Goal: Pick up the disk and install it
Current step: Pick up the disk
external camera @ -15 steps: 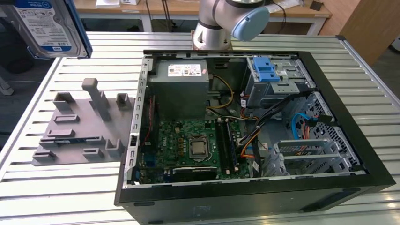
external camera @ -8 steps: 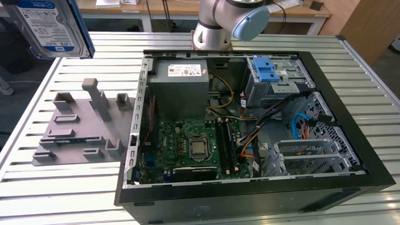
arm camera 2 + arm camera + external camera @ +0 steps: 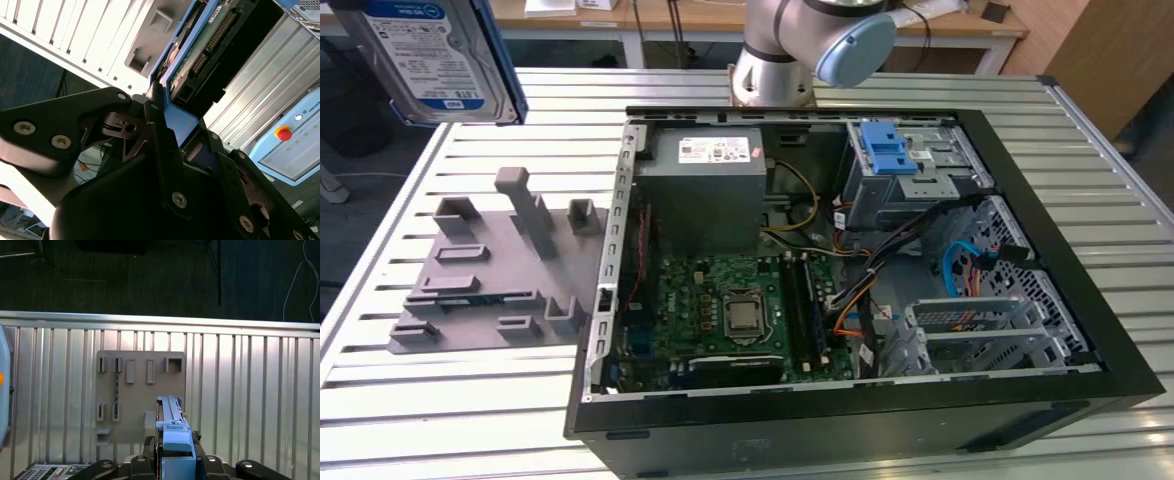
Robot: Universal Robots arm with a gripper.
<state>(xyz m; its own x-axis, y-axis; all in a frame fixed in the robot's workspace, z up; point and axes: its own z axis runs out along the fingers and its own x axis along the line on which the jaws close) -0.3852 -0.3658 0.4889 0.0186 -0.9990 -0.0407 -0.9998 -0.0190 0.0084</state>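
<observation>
The gripper (image 3: 177, 120) is clenched on the disk (image 3: 200, 55) by its blue frame, and the fingers (image 3: 156, 125) hide the near end. The first wrist view shows the disk edge-on. In the exterior view, the disk (image 3: 434, 60) hangs high at the exterior view's left, cut off by the picture edge. Beneath it, a grey fixture (image 3: 140, 390) lies on the slatted table (image 3: 454, 400), just beside the open case (image 3: 854, 430). Bare slats run to the table's edge. The cage (image 3: 894, 160) sits at the case's far side.

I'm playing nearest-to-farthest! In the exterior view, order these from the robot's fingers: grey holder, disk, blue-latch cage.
1. The disk, clamped in the fingers, exterior view's left.
2. The grey holder, beside the case.
3. The blue-latch cage, inside it, exterior view's right.
</observation>
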